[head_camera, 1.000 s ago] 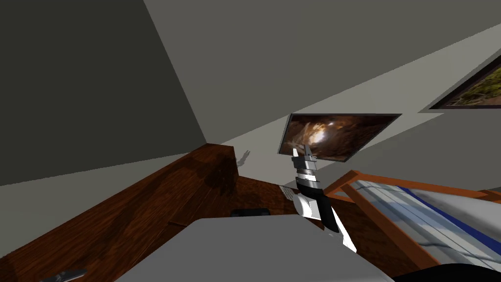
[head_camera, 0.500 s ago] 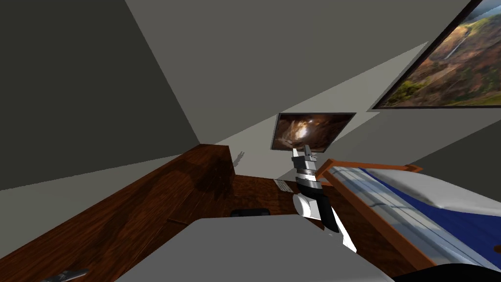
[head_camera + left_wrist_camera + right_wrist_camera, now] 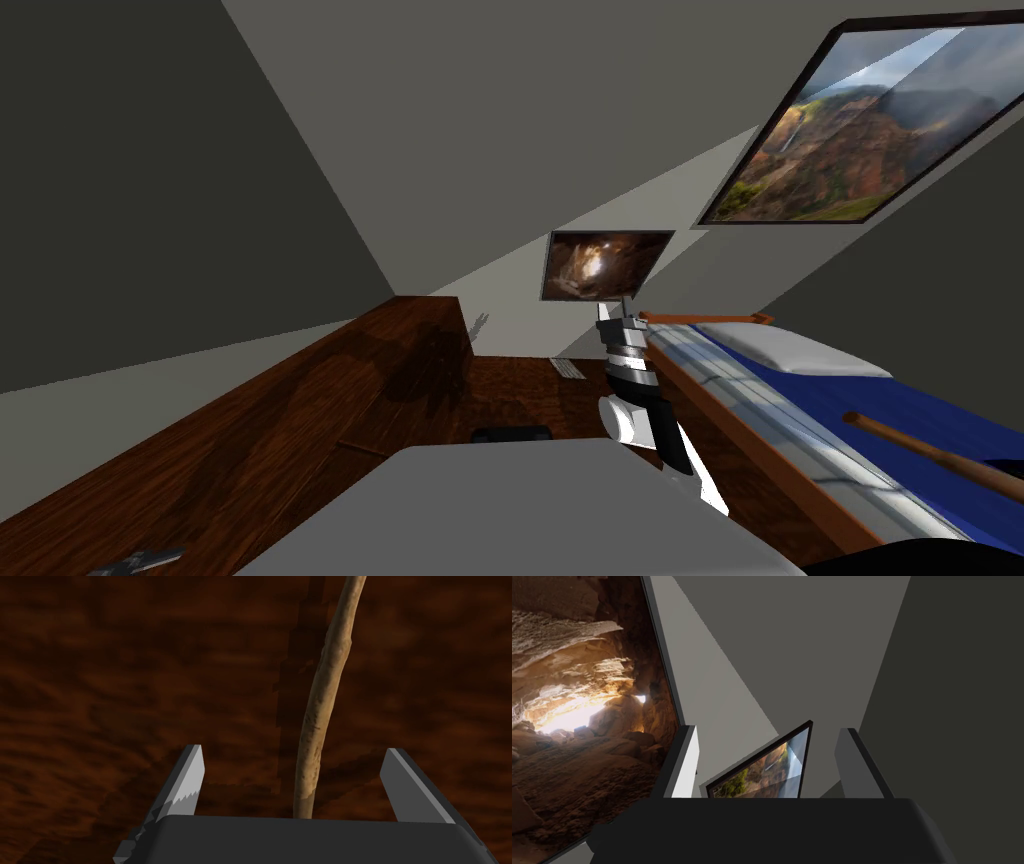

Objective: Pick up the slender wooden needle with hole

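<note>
In the left wrist view a slender, slightly crooked brown wooden stick (image 3: 320, 701) runs out from the gripper's body over a dark wood floor (image 3: 100, 676), with its shadow beside it. My left gripper (image 3: 295, 749) is open; the stick lies between the fingers and touches neither. My right arm is raised ahead of my chest, and its gripper (image 3: 618, 310) (image 3: 768, 727) is open and holds nothing. It points at the wall pictures. A long wooden rod (image 3: 930, 455) lies on the blue bedcover at the right.
A bed with an orange-brown wooden frame (image 3: 740, 430), a blue cover and a white pillow (image 3: 800, 352) stands to my right. Dark wood floor (image 3: 300, 420) stretches left and ahead to grey walls. My left gripper is above the floor at the near left.
My head view has swung right: the bed and the big landscape picture have come further into view, and the rod on the bedcover now shows. The raised right arm has kept its pose.
</note>
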Available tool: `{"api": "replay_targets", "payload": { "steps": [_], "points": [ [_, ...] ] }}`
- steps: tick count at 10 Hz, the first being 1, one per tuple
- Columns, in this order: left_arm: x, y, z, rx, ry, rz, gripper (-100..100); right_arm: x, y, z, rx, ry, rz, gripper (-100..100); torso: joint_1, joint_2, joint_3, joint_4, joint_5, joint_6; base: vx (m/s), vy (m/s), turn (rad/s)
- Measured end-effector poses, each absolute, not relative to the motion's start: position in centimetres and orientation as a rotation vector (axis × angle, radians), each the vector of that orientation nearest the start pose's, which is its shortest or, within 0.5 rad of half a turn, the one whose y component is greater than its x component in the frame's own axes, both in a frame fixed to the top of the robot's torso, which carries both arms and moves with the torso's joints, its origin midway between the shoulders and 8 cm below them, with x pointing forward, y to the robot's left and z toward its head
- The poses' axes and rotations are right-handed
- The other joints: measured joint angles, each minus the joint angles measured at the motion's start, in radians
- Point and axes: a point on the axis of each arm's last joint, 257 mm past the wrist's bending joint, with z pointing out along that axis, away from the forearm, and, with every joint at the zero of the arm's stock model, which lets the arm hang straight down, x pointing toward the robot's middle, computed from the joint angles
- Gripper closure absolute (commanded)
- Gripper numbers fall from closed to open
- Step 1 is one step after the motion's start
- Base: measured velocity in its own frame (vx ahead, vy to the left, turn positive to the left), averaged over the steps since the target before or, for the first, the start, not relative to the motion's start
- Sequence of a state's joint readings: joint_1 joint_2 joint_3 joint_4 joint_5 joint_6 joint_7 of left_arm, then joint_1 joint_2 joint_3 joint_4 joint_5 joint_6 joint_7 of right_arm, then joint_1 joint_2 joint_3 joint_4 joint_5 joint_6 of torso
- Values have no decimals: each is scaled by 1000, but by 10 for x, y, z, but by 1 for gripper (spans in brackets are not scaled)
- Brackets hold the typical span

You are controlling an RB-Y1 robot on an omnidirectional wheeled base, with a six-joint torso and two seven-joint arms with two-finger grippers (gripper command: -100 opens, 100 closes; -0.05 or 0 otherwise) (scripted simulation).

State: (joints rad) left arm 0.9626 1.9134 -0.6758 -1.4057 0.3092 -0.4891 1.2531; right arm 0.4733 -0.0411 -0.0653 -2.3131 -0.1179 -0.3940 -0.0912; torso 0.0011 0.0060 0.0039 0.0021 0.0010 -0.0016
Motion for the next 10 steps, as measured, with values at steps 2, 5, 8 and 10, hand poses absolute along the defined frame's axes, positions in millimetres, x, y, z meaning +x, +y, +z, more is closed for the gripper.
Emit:
{"api": "replay_targets", "payload": {
  "steps": [2,5,8,10],
  "points": [
    [1,653,-320,-2164,2150,-35,-100,351,-308,30,766,576,1399,0,2,-3,-1,0,0,-3,-35,-3,34],
    [5,653,-321,-2160,2146,-43,100,351,-308,30,766,577,1399,0,3,-8,-4,-2,1,-2,0,0,0],
    [6,654,-320,-2157,2147,-41,100,351,-308,30,766,576,1399,0,6,-8,-4,-2,4,-3,0,0,0],
    [6,654,-320,-2157,2148,-41,100,351,-308,30,766,577,1399,0,6,-8,-4,-2,4,-3,74,25,165]
  ]
}}
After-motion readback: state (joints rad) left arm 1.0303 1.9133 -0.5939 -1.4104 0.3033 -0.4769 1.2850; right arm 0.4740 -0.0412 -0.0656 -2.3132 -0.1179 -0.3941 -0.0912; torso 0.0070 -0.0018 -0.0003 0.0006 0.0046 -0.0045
